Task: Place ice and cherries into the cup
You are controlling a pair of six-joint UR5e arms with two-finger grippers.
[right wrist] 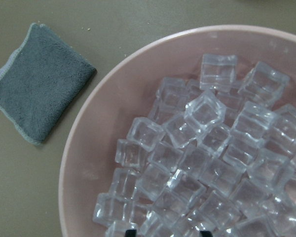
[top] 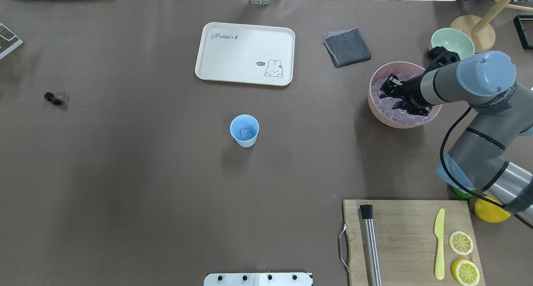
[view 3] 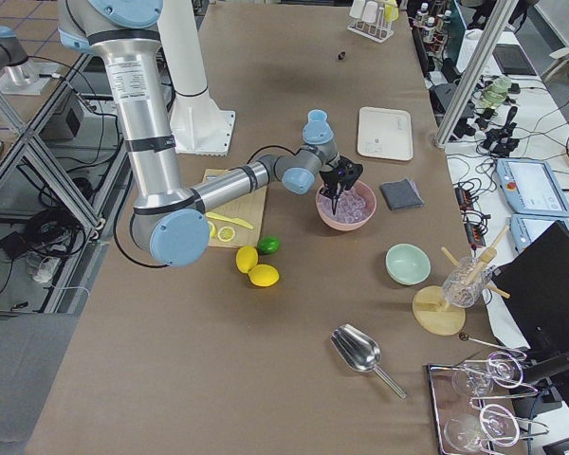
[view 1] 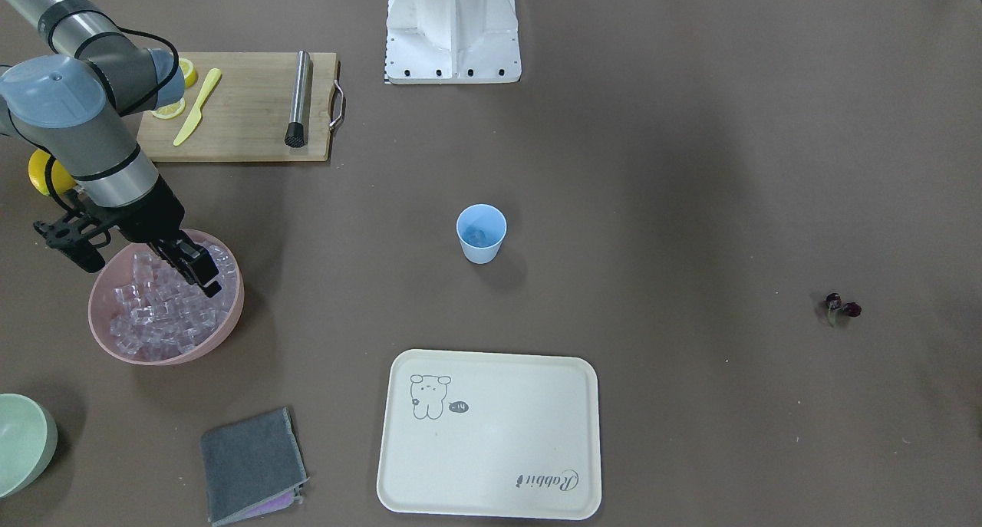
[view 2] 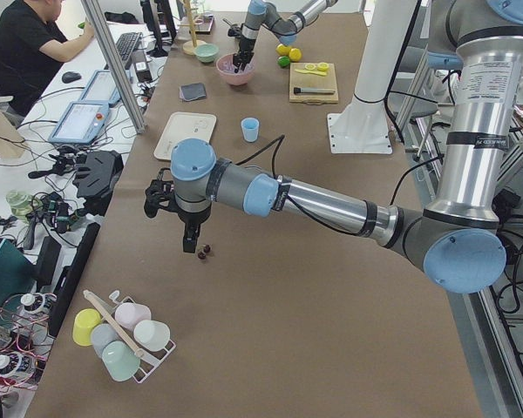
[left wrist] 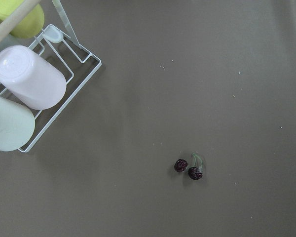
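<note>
Right gripper over pink bowl, fingertips spread, tips low over heap of ice; cubes lie under and between tips. Touching or not, cannot tell. Blue cup mid-table, one cube inside. Overhead view: bowl at 2 o'clock from cup, cherries far out at 9 o'clock. Left gripper seen in side view only; cherries on table just beside its tip, at 4 o'clock. Spread or closed, cannot tell. Cream tray at 12 o'clock of cup: script "Rabbit", bunny drawing, bubble "hi".

The table is holding one cup, one rack of cups, two cherries, one tray, one cloth, one pink bowl and one green bowl; ice cubes are numbering dozens.
</note>
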